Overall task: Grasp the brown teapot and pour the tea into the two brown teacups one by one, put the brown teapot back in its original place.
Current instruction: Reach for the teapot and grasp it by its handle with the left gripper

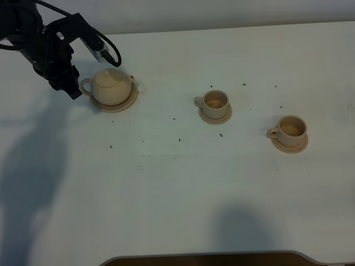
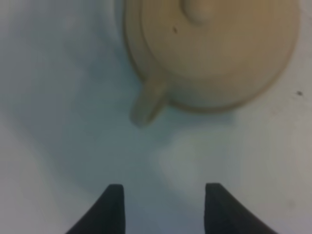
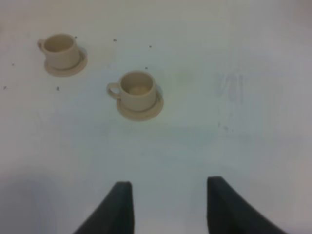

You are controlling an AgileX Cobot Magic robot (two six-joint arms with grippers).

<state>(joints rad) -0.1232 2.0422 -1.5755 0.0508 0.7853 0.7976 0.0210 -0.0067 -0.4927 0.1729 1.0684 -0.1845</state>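
Observation:
The brown teapot [image 1: 111, 86] sits on its wide saucer [image 1: 128, 100] at the table's back left, handle pointing left. My left gripper [image 1: 72, 88] is open and empty just left of the handle, apart from it. In the left wrist view the teapot [image 2: 214, 53] and its handle [image 2: 147, 102] lie ahead of the open gripper [image 2: 163, 202]. Two brown teacups on saucers stand to the right: one mid-table [image 1: 215, 102], one further right [image 1: 290, 130]. The right wrist view shows both cups [image 3: 138, 90] [image 3: 60, 50] beyond my open, empty right gripper [image 3: 168, 204]. The right gripper is outside the exterior view.
The white table [image 1: 177, 188] has small dark specks [image 1: 179, 140] scattered across its middle. The table's front edge [image 1: 205, 256] shows at the bottom. Arm shadows fall on the left and front of the table.

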